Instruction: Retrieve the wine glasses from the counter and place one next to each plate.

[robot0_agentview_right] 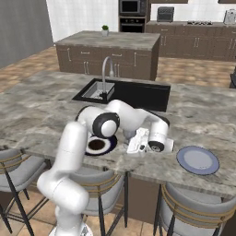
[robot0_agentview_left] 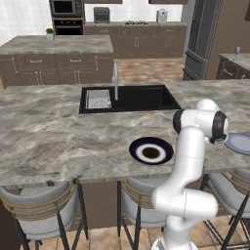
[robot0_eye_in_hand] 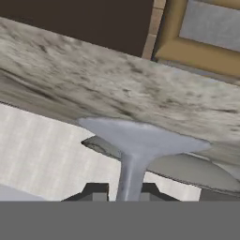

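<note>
A clear grey-blue wine glass stands with its round foot on the island's stone top, close to the front edge. My gripper is shut on its stem, one finger tip on each side. In the right base view the gripper hangs low over the island between the two plates. The navy-rimmed plate lies to its left, partly behind my arm, and the pale blue-grey plate to its right. Both plates also show in the left base view: navy, pale. Another wine glass stands on the counter at the far right.
A black sink with a tall faucet is sunk into the island behind the plates. Grey stools stand along the island's near edge. A second island with a small plant stands further back.
</note>
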Controlling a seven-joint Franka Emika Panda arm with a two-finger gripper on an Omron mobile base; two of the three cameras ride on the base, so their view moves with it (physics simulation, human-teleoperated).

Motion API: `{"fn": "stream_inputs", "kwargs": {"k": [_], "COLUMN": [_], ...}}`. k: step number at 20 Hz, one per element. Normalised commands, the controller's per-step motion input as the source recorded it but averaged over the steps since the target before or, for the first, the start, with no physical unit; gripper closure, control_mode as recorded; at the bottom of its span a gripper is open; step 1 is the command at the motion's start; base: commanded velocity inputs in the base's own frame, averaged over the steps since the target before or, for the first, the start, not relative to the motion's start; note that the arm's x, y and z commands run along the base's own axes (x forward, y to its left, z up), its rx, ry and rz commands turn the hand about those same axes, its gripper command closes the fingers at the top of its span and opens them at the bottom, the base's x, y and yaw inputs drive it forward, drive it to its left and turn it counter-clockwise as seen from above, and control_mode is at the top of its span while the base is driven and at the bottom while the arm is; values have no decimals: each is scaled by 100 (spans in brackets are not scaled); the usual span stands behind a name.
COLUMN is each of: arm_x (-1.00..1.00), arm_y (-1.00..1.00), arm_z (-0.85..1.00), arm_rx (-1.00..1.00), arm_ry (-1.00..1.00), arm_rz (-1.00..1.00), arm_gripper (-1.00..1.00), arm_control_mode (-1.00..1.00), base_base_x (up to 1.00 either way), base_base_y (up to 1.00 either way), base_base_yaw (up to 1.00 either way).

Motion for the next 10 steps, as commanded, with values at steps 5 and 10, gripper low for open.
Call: {"fn": "stream_inputs", "kwargs": {"k": [5,10], "arm_x": [21,3], "arm_y": [0,0], "arm_z": [-13,-25], "arm_rx": [0,0], "arm_ry": [-2,0], "arm_rz": [-2,0], "arm_gripper": [100,100], "arm_control_mode": [-100,-100], "base_base_x": [0,0], "base_base_y": [0,0], "base_base_yaw": [0,0]}}
